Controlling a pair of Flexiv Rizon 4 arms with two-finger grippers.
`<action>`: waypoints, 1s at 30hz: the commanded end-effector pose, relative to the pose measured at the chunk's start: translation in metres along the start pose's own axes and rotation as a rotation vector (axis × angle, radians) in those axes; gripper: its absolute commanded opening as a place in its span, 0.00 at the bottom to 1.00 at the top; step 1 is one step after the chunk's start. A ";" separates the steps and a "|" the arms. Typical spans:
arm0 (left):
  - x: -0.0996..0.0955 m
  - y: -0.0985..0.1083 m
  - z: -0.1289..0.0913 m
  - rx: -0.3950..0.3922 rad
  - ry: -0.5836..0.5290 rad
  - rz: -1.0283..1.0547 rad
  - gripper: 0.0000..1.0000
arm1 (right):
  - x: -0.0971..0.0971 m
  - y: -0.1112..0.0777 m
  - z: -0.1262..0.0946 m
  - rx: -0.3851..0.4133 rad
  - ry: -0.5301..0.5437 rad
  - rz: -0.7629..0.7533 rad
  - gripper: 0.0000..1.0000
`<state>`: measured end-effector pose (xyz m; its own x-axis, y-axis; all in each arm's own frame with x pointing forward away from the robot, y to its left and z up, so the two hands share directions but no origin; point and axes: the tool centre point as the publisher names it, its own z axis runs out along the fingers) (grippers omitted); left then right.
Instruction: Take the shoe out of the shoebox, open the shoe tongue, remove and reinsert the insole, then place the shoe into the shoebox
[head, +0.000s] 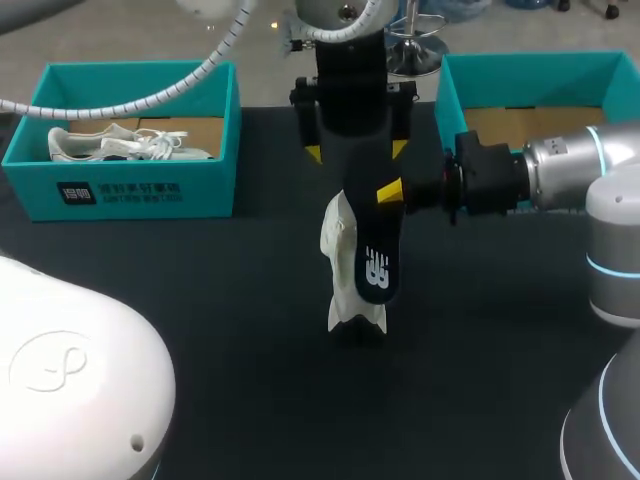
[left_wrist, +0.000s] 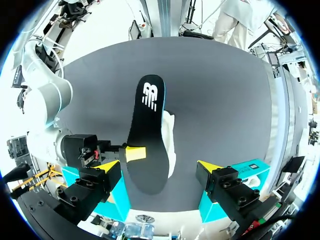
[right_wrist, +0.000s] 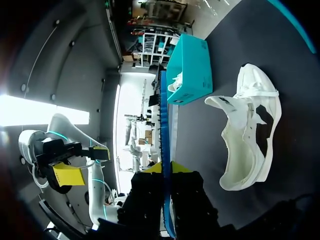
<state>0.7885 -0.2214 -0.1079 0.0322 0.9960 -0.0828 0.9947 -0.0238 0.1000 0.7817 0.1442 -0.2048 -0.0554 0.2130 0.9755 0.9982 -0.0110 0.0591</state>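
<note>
While the right gripper (head: 386, 192) grips the dark insole (head: 375, 255) between its fingers, holding it just over the white shoe (head: 338, 270) at the middle of the table (head: 200, 300), the left gripper (head: 356, 150) hangs above the insole's far end. Its fingers are apart and clear of the insole.

With the insole out of the shoe, the step in hand appears to be the reinsertion. The next move likely calls for guiding one end of the insole into the shoe's opening, with the tongue kept back, then sliding it down flat.

At far left, a teal shoebox (head: 215, 170) holds a second white shoe (head: 110, 145). The far-right shoebox (head: 540, 75) shows only its brown floor, partly hidden by the right arm.
</note>
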 end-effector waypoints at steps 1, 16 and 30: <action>-0.007 0.003 -0.002 -0.006 0.038 0.044 1.00 | -0.002 -0.003 -0.001 -0.010 0.004 0.000 0.00; -0.032 0.004 -0.001 -0.017 0.063 0.073 1.00 | -0.003 0.002 0.005 -0.012 0.023 0.002 0.00; -0.034 0.006 0.001 -0.029 0.072 0.060 1.00 | -0.002 0.003 0.008 -0.003 0.026 0.002 0.00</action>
<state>0.7934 -0.2576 -0.1052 0.0835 0.9965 -0.0022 0.9881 -0.0825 0.1300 0.7846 0.1499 -0.2076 -0.0540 0.1857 0.9811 0.9982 -0.0153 0.0578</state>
